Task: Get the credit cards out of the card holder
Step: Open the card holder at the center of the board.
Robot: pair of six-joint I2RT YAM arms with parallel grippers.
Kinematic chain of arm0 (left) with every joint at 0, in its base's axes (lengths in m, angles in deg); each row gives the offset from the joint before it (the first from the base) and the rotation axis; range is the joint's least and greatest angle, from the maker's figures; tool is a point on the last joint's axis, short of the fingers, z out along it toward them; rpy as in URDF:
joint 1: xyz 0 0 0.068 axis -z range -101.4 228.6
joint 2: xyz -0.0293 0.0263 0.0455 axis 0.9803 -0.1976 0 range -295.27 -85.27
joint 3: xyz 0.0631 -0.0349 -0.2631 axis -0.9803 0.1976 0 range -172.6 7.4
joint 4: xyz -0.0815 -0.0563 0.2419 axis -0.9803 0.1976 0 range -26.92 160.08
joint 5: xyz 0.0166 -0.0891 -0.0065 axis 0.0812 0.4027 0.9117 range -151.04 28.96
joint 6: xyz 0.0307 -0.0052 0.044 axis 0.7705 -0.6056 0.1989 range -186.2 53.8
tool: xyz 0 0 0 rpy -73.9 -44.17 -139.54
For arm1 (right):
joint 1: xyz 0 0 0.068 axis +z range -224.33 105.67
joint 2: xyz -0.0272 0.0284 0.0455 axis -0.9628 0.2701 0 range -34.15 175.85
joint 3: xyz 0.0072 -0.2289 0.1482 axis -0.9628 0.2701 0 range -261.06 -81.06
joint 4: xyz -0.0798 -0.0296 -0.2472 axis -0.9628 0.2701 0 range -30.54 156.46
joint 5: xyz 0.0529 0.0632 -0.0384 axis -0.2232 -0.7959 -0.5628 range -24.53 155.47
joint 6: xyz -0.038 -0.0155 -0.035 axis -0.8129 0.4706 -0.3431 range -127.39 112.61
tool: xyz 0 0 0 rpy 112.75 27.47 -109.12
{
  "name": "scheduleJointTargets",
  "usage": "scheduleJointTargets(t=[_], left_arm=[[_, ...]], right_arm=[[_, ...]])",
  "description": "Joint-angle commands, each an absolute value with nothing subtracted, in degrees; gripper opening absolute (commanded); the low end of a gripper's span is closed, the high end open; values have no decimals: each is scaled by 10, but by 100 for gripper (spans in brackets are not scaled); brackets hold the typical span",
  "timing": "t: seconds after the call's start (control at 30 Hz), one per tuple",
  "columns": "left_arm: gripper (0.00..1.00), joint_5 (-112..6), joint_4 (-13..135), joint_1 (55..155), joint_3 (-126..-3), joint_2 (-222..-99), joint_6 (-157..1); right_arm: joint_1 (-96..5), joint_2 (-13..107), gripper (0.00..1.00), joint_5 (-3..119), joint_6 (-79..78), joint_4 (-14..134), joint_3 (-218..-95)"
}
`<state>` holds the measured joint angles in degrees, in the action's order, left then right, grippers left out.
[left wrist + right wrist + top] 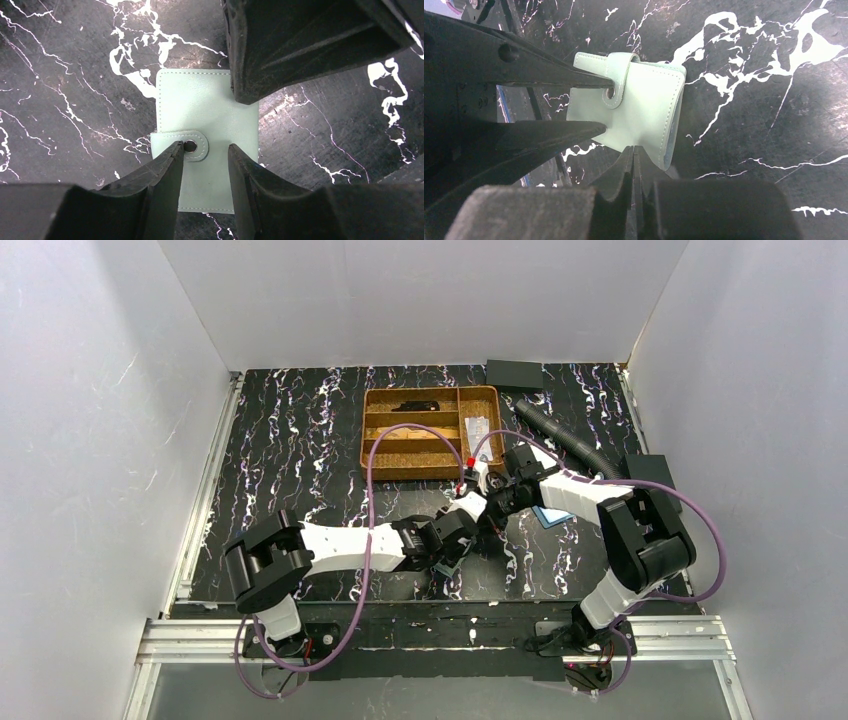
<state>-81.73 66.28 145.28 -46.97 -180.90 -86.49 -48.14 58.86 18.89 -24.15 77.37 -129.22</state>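
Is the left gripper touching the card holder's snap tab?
Touching. In the left wrist view one finger of the left gripper meets the snap tab on the card holder, with no gap.

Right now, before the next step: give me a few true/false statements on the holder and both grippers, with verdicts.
1. The card holder is closed, its tab snapped across the front. True.
2. A credit card sticks out of the holder. False: no card shows in either wrist view.
3. The left gripper has its fingers apart, astride the end of the tab. True.
4. The right gripper is wide open above the holder. False: its fingers are pressed together at the holder's edge.
5. The holder sits in the wooden tray. False: it lies on the black marbled table, nearer the arms than the tray.
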Motion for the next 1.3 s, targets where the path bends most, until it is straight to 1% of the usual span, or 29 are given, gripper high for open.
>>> scheduleJointTargets(t=[0.0, 0.23, 0.4, 0.47, 0.6, 0.8, 0.93, 1.1, 1.17, 1.27], left_arm=[[37, -883, 702, 1458, -491, -1820, -876], [37, -908, 706, 1458, -497, -1828, -874], [28, -912, 705, 1458, -496, -1834, -873], [22, -913, 705, 1459, -496, -1839, -874], [0, -921, 707, 1458, -490, -1838, -881], [0, -951, 701, 1458, -464, -1793, -896], [0, -939, 691, 1444, -440, -1750, -912], [0, -869, 664, 1385, -380, -1695, -964], [0, -823, 624, 1354, -344, -1671, -988], [0, -768, 591, 1326, -311, -1639, -1010]], right_arm=[[-475, 593, 10, 186, -231, 765, -1306], [-473, 605, 9, 188, -225, 763, -1307], [-468, 615, 9, 199, -223, 764, -1310], [-467, 617, 9, 202, -224, 766, -1311], [-466, 619, 9, 208, -223, 766, -1311], [-465, 626, 8, 230, -223, 768, -1312], [-464, 632, 7, 253, -222, 768, -1313], [-464, 636, 6, 278, -220, 768, -1315], [-464, 635, 6, 278, -221, 769, -1315], [-464, 618, 7, 226, -241, 780, -1318]])
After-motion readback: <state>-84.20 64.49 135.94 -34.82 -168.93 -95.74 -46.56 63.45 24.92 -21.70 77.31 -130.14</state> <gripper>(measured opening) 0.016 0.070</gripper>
